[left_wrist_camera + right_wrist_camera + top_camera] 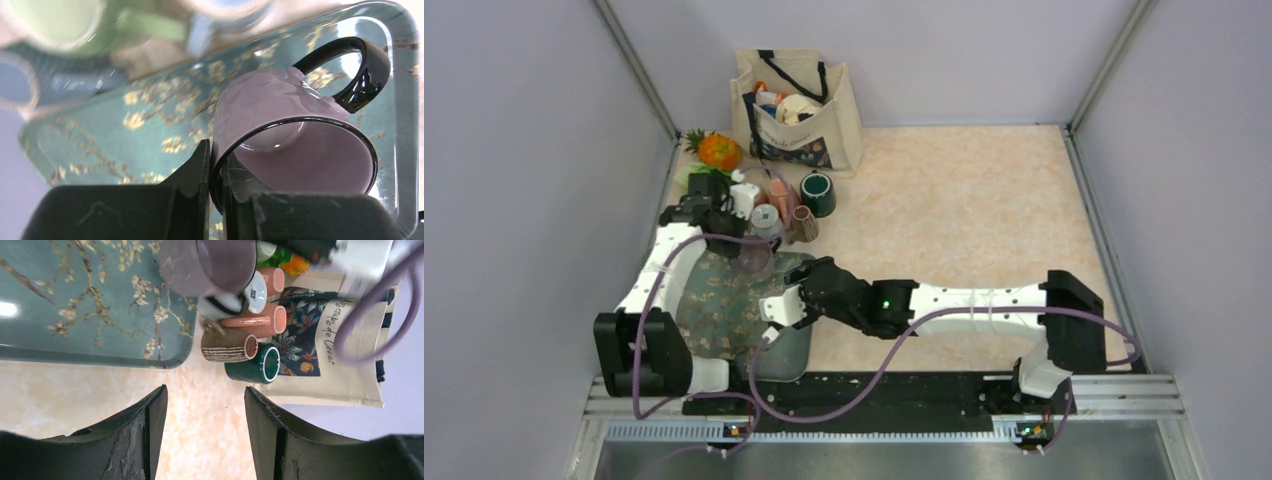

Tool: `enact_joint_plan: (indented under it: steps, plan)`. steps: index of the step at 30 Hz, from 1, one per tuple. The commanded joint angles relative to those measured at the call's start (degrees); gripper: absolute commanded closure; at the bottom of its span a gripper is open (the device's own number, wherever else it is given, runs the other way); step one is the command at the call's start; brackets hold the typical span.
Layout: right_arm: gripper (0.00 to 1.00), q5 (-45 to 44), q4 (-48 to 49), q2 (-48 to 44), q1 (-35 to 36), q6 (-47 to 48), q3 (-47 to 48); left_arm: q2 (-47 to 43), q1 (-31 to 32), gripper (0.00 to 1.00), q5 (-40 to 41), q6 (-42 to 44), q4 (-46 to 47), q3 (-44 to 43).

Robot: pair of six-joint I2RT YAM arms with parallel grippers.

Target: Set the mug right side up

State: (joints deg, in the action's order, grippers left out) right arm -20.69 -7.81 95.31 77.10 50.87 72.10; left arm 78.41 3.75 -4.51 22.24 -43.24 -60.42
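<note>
Table (964,220): the big peach top has lots of bare room to the right of both pincers. Walls close it in on the left, right and far sides.
Cloth bag (809,130): it stands against the far wall, past the left pincer.
Tray (714,300): blue-green with little flowers. It lies under both pincers, and its rounded far corner ends just short of the cups.
Left pincer (216,160): clamped tight on the rim of the purple mug, one finger inside and one outside.
Right pincer (205,400): its fingers are wide apart with nothing between them. It hangs over the tray's right edge, with bare table below.
Purple mug (270,105): tipped, with its mouth facing back at the left pincer and its black handle on the far side. It is over the tray.
Cups (240,335): a bunch stands upright just past the tray's corner, ahead of the right pincer. The dark green cup (255,367) is on the outside, next to the bare table.
</note>
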Motion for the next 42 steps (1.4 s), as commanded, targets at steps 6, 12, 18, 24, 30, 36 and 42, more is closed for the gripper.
enact_joint_plan:
  steps: [6,12,18,24,30,36,42]
  plan:
    - [0.42,12.57,6.42,-12.41,-4.40,-11.20,-6.97,-6.89,-28.19,1.00,-7.50,5.52,-8.95,-5.54]
    - [0.42,16.02,9.90,-14.64,-7.68,-13.78,-9.77,1.68,-43.07,1.00,-4.09,5.87,-2.78,-7.82]
    - [0.42,15.70,10.23,-14.08,-8.33,-14.25,-10.78,9.71,-46.55,1.00,-1.16,4.48,3.78,-9.49]
    - [0.42,16.22,10.96,-14.40,-8.95,-14.99,-11.44,14.22,-46.56,1.00,-0.93,3.10,7.42,-11.25]
    - [0.42,15.91,11.38,-14.54,-9.47,-15.53,-11.77,18.71,-46.61,1.00,-2.74,3.61,6.09,-13.10]
    - [0.41,16.42,11.16,-14.68,-11.34,-19.22,-11.45,15.91,-46.62,0.55,-5.63,4.73,4.31,-12.64]
    - [0.41,18.66,11.48,-14.85,-14.81,-23.67,-12.13,11.04,-46.24,0.35,-11.04,6.73,-2.93,-17.12]
